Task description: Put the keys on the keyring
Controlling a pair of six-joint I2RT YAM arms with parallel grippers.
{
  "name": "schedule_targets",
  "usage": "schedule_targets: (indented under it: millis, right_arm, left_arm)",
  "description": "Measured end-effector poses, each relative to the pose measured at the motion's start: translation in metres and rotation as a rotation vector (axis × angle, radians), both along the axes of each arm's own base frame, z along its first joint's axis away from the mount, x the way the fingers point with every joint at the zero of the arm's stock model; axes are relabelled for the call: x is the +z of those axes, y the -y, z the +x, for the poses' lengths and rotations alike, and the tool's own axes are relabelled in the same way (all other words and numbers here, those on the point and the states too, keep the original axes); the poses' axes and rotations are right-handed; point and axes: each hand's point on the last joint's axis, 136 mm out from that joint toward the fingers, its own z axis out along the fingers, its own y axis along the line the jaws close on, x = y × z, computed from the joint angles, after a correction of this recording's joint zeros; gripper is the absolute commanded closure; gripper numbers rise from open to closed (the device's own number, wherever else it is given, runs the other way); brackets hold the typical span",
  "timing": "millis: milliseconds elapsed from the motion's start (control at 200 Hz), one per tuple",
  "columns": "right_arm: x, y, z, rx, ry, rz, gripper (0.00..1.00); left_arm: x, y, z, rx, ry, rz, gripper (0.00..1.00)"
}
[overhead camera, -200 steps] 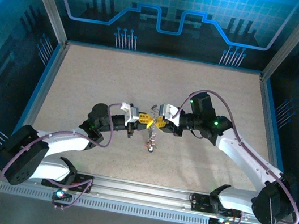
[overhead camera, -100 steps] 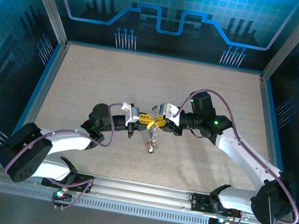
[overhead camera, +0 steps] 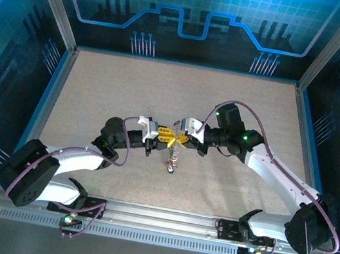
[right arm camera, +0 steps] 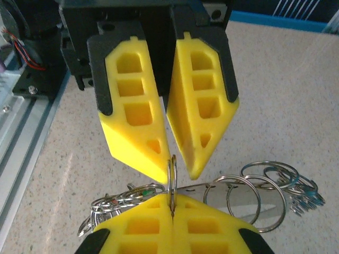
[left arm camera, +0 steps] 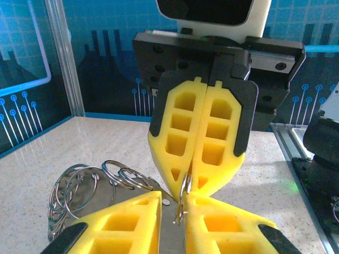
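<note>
Left gripper point(right arm camera: 177, 169): narrowly parted, flanking the wire.
Right gripper point(right arm camera: 172, 206): I pinch the keyring point(right arm camera: 172, 182) edge-on, above mid-table point(overhead camera: 98, 89).
Keys point(overhead camera: 171, 162): dangling just beneath.
Handling: likely light, stiff, slippery; I'd grip bare hoop.

A speckled beige table point(overhead camera: 99, 82) sits inside blue circuit-patterned walls point(overhead camera: 195, 14) with aluminium corner posts point(overhead camera: 53, 0).

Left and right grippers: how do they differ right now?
The left gripper's jaws stand slightly apart; the right gripper's are pressed together. The right gripper pinches the ring edge-on; the left gripper only flanks its far edge, and contact is unclear. Both are yellow-tipped and meet tip to tip above the table.
</note>
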Motion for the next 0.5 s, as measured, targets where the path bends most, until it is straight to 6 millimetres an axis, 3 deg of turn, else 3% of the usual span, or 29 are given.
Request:
schedule_targets:
  millis: [240,500]
  right_arm:
    - [-0.004,0.0,0.004,-0.024,0.027,-0.102,1.0]
    - [-0.015,0.001,0.005,-0.028,0.028,-0.162,1.0]
  left_arm:
    - [-0.02,-0.002,0.003,0.022,-0.041,0.072,0.8]
    - [-0.018,-0.001,0.006,0.033,-0.044,0.098,0.82]
